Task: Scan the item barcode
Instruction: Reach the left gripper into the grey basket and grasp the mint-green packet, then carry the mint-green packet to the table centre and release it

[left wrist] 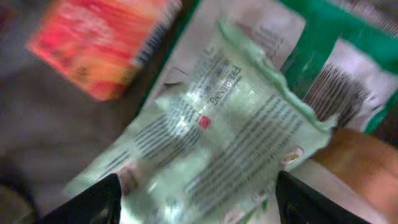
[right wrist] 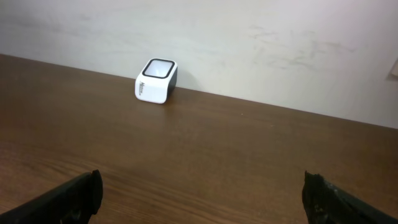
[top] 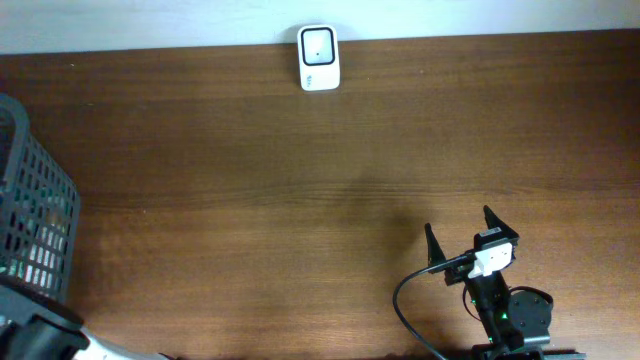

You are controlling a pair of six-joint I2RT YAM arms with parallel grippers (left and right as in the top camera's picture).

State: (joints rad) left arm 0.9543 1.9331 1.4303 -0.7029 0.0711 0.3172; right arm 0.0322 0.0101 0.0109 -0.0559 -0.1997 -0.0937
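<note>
Far left, overhead view: dark mesh basket [top: 30,210] of packaged goods, set at the edge of the table [top: 250,200], with the left arm [top: 45,335] at the lower corner beside it. Inside the basket, by the left wrist view: blurred red-orange box [left wrist: 99,43] at upper left, pale green packet [left wrist: 230,124] at centre with its printed face uppermost, and green-and-white pouch [left wrist: 348,74] at upper right, marked with dark bars, possibly a barcode but too smeared to confirm. Over the pale green packet, taken as the likely item, left gripper [left wrist: 199,208] poised with fingers [left wrist: 93,202] spread to either side of its lower end; no clamping visible, contact not resolvable through the blur. Judged as the picking step, with nothing yet lifted out. Centre, at the far edge of the table: white scanner [top: 319,58], window facing upward, standing alone with no item before it. Right: right gripper [top: 458,225] held well above the table near the front edge, well apart from the scanner and turned towards it across bare wood, its two prongs released wide and empty. Done so far, on this evidence: approach to an item only. Left to do: grasp, lift from the basket, carry to the scanner, presentation of the barcode to its window.
</note>
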